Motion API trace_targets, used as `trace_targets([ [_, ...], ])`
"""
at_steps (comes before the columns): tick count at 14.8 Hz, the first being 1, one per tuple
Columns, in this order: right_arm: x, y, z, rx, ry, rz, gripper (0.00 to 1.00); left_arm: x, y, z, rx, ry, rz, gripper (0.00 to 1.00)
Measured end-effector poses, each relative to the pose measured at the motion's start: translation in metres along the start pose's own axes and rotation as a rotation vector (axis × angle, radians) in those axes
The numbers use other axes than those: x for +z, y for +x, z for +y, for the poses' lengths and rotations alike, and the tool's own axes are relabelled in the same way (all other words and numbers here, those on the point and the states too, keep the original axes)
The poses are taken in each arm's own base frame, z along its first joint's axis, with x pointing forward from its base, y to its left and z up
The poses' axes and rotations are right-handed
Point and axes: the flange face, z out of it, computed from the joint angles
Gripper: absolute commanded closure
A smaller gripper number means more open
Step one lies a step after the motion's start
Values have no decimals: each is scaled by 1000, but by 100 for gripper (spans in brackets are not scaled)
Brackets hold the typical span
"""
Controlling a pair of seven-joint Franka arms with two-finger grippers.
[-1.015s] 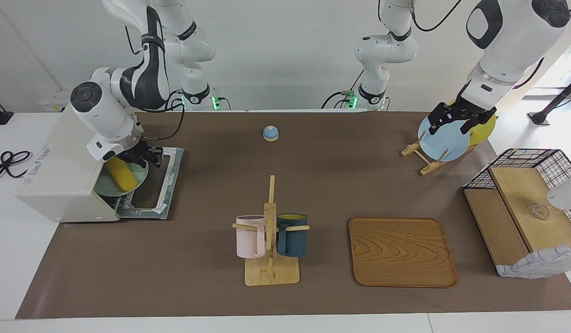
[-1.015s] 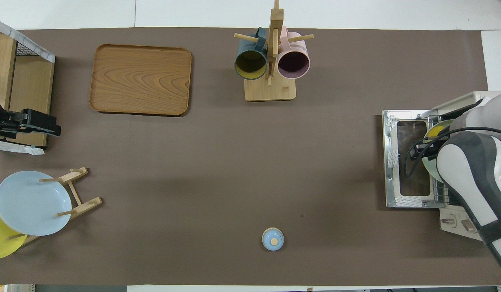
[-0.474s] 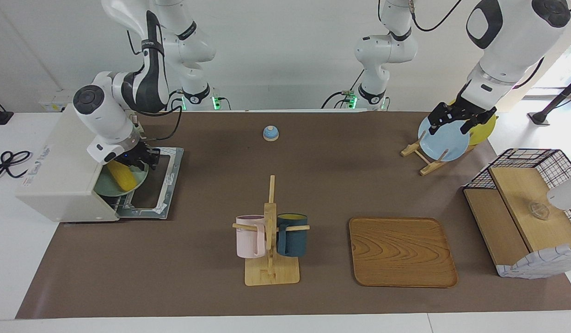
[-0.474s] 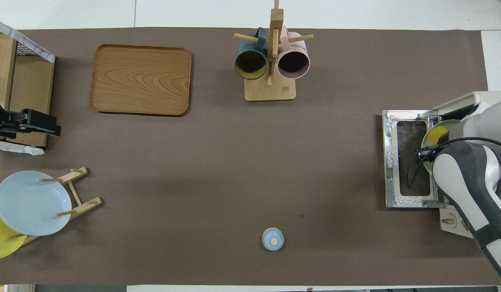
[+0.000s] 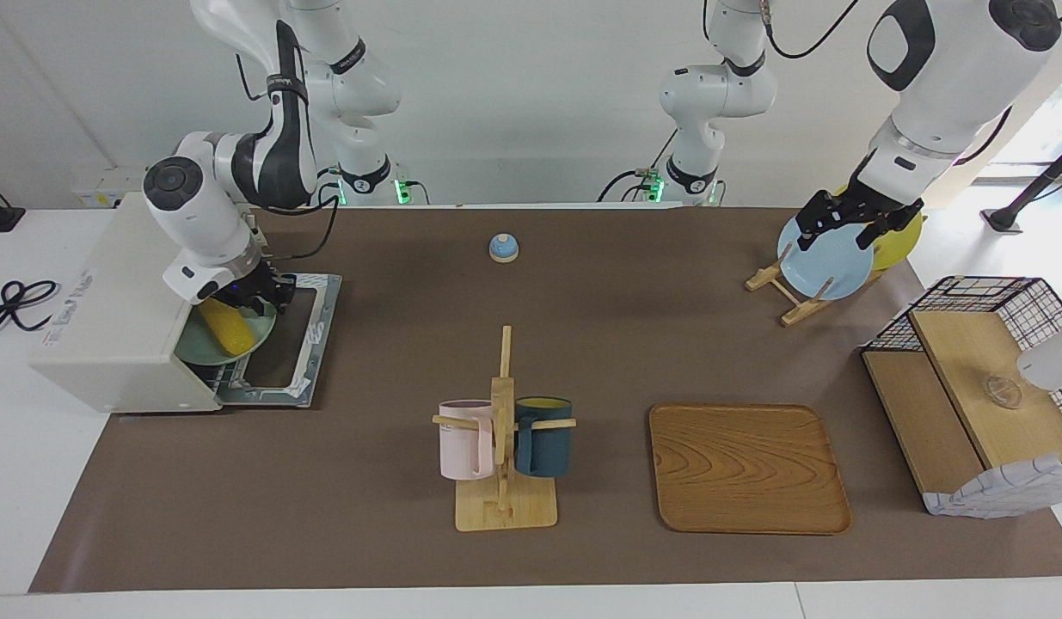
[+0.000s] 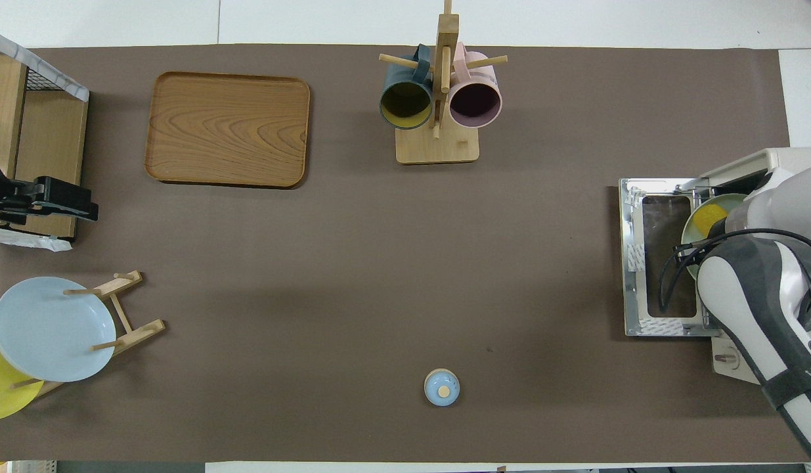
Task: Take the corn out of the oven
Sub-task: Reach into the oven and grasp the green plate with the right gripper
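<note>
Reaching into the open oven (image 5: 109, 327), the right tool (image 5: 254, 297) sits at the corn (image 5: 224, 332) on its plate (image 5: 205, 348), grip unclear, while the left tool (image 5: 849, 219) waits wide beside the wooden shelf.

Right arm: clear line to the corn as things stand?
Probably yes. The oven door is dropped open, and the corn lies on the green plate at its mouth. The right gripper is already at the corn's end nearer the robots; whether it grips it is unclear.

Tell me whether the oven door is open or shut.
Open. The oven door lies dropped flat on the table, and the corn on its green plate shows at the mouth.
</note>
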Motion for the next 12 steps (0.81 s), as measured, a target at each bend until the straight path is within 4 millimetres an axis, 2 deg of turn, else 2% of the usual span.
trace_targets([
  [1, 1, 0, -1, -1, 0, 2, 76, 0, 0, 0, 0, 0, 0, 0],
  [2, 2, 0, -1, -3, -2, 8, 98, 0, 0, 0, 0, 0, 0, 0],
  [6, 4, 0, -4, -10, -5, 7, 100, 0, 0, 0, 0, 0, 0, 0],
  [9, -2, -2, -4, -20, -20, 16, 100, 0, 0, 0, 0, 0, 0, 0],
  [12, -2, -1, -12, -54, -51, 9, 100, 0, 0, 0, 0, 0, 0, 0],
])
